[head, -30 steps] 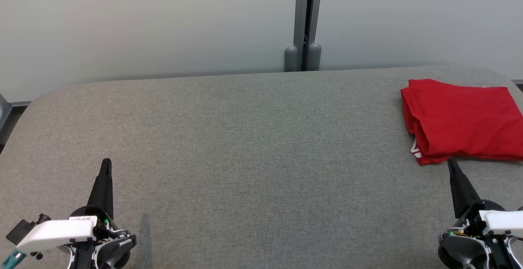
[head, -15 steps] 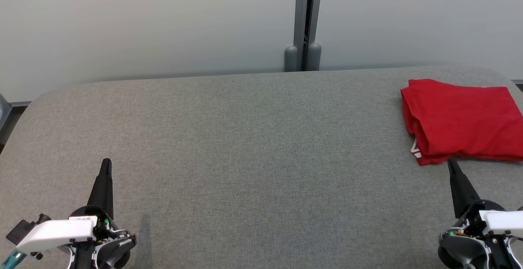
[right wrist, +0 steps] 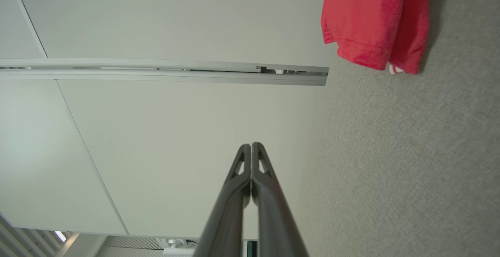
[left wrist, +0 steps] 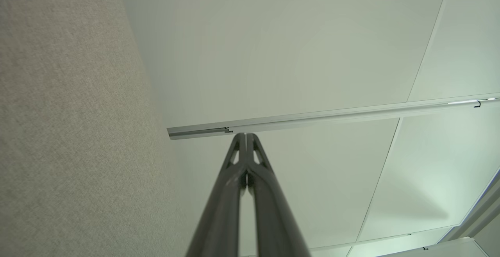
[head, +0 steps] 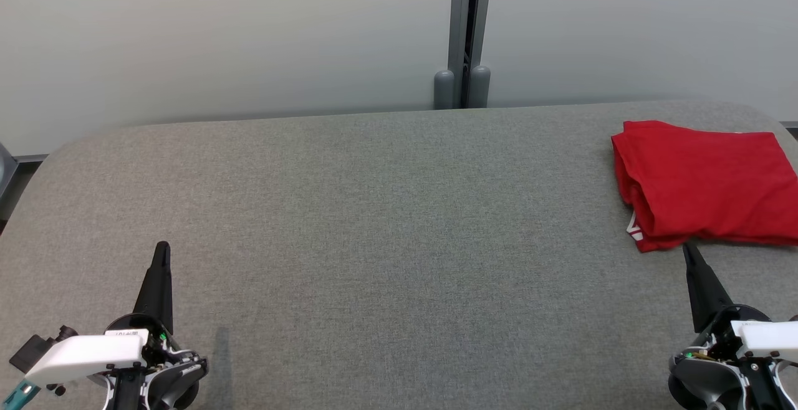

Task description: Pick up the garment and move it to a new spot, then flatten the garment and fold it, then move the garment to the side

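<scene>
Red folded garment point(head: 707, 182), soft-creased

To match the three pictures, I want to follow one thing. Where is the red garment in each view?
Head view: garment at the far right, on the table; rail at top centre.
Right wrist view: garment in the upper right corner; rail across the left part.
Left wrist view: table along the left; rail across the middle.
Shared landmark: the rail, seen in all three.
</scene>
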